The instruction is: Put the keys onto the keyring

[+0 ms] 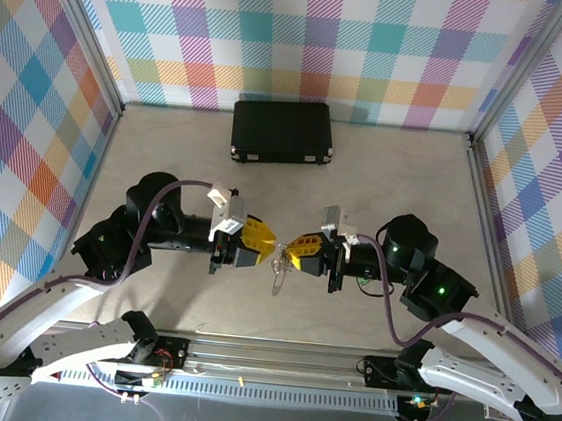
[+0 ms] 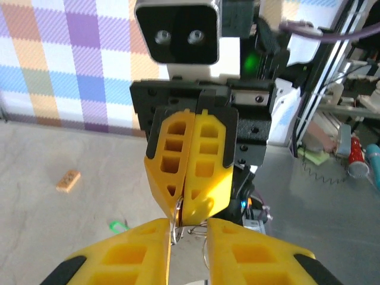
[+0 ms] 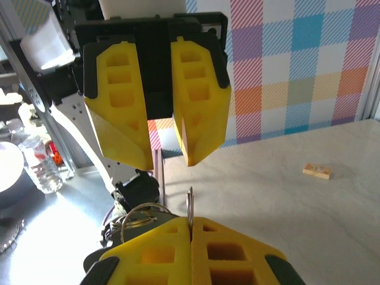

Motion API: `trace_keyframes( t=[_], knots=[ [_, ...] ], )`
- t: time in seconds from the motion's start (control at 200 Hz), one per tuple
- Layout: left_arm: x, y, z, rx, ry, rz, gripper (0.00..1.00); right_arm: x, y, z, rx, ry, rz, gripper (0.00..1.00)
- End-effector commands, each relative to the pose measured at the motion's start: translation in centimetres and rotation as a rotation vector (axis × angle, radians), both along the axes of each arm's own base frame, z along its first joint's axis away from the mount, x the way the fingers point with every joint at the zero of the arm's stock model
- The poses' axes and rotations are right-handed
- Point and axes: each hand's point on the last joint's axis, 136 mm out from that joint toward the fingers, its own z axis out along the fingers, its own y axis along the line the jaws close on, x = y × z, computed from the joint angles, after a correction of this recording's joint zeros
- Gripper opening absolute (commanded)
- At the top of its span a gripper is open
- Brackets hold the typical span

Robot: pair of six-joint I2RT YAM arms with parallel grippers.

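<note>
- Standing slightly parted, the left gripper (image 3: 166, 161) is facing its partner tip to tip above the table (image 1: 395, 182), its jaws opening on nothing that can be made out.
- The green key (image 2: 119, 225) is lying loose on the table, apart from both tools and not yet on the ring.
- The keyring (image 1: 279, 274) is dangling in mid-air just below the point where the yellow fingertips are meeting.
- The right gripper (image 2: 186, 211) is clamping fully shut on a thin silver edge, by the look of it the keyring's own wire.
- Doing this step well is probably calling for the right arm to be holding the loop steady while the left takes a square bite close beside it, since a thin, swinging wire is apt to be slipping or twisting between the pads.
</note>
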Motion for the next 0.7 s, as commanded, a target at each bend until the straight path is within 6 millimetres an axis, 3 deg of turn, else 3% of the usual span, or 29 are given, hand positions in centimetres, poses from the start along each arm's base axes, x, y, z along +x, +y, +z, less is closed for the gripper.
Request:
trace_keyframes(
  t=[0.0, 0.265, 0.695],
  knots=[
    [0.3, 0.0, 2.9, -0.124, -0.025, 0.017, 0.23, -1.0, -0.3, 4.3, 0.175, -0.038, 0.037, 0.00],
    [-0.1, 0.0, 3.3, -0.156, -0.013, 0.002, 0.24, -1.7, -1.2, 5.9, 0.286, -0.035, 0.045, 0.00],
    [-0.5, -1.0, 4.5, -0.244, 0.017, -0.083, 0.25, -1.4, -1.2, 6.4, 0.362, -0.017, 0.044, 0.00]
  ],
)
